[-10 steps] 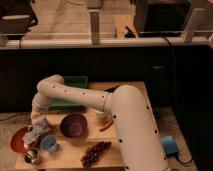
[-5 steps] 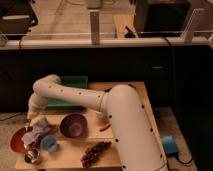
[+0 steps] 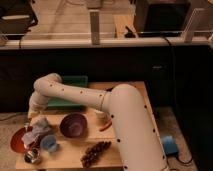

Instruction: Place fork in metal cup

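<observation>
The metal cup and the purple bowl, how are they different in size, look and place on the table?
The metal cup is small and shiny silver; the purple bowl is clearly wider and dull purple. The metal cup stands at the table's front left corner, while the purple bowl sits nearer the middle. The gripper hangs above the grey cloth, to the left of the purple bowl. Both are round, upright and dark inside.

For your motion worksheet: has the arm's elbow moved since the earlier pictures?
No. The elbow has stayed in about the same place. The gripper hangs above the grey cloth.

Shiny metal cup (image 3: 33, 157) at table's front-left corner
</observation>
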`<state>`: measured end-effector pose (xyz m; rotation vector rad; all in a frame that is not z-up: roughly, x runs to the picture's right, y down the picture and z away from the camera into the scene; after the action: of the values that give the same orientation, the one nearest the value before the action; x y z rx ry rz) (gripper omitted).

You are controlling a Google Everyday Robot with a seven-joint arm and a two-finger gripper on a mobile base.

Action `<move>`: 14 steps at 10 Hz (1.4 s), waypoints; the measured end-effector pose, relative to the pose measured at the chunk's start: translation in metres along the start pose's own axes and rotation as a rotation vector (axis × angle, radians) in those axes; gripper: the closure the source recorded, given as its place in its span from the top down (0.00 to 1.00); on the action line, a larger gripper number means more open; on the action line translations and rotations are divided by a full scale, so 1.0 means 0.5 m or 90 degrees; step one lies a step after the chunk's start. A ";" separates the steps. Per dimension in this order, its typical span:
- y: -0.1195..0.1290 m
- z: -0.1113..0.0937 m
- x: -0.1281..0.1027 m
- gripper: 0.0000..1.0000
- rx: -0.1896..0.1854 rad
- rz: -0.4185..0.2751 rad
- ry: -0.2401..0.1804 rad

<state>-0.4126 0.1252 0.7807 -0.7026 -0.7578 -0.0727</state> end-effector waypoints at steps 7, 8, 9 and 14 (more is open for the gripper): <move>-0.006 0.020 -0.012 0.80 -0.009 -0.020 -0.023; -0.008 0.023 -0.012 0.80 -0.011 -0.022 -0.024; -0.009 0.028 -0.014 0.80 -0.016 -0.023 -0.023; -0.012 0.057 -0.008 0.63 -0.036 -0.016 -0.016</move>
<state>-0.4347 0.1372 0.7963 -0.7498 -0.7906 -0.1084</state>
